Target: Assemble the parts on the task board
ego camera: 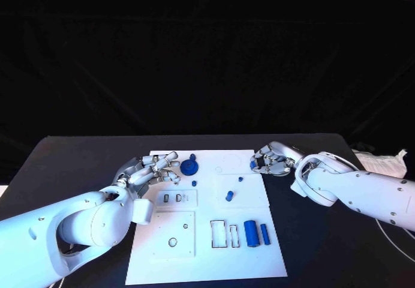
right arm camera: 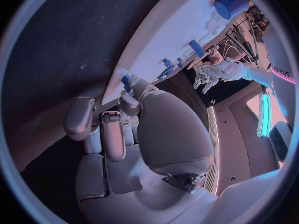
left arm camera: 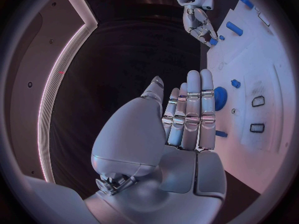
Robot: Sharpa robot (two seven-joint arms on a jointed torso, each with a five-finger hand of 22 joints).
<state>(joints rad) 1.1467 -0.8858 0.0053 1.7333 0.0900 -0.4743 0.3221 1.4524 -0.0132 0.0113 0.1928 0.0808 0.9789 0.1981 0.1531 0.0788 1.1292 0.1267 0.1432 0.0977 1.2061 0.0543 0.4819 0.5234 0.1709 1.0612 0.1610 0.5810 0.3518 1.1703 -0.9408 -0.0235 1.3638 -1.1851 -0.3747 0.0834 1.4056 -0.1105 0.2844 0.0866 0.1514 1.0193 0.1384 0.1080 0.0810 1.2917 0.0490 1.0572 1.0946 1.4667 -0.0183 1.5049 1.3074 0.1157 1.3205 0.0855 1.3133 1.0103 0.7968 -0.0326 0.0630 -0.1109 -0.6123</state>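
L hand (ego camera: pixel 154 170) empty, fingers spread, board (ego camera: pixel 207 264) upper left | R hand (ego camera: pixel 270 162) pinches sm blue part (ego camera: pixel 254 163), board upper right edge

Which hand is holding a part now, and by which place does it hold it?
The right hand pinches a small blue part between its fingertips; the exact place cannot be told. The left hand holds nothing.

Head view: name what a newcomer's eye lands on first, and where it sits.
The white task board lies mid-table, dotted with blue parts; the fattest, a blue cylinder, lies near its front. At its far corners hang the two silver hands: the left hand open beside a round blue part, the right hand pinching a small blue part.
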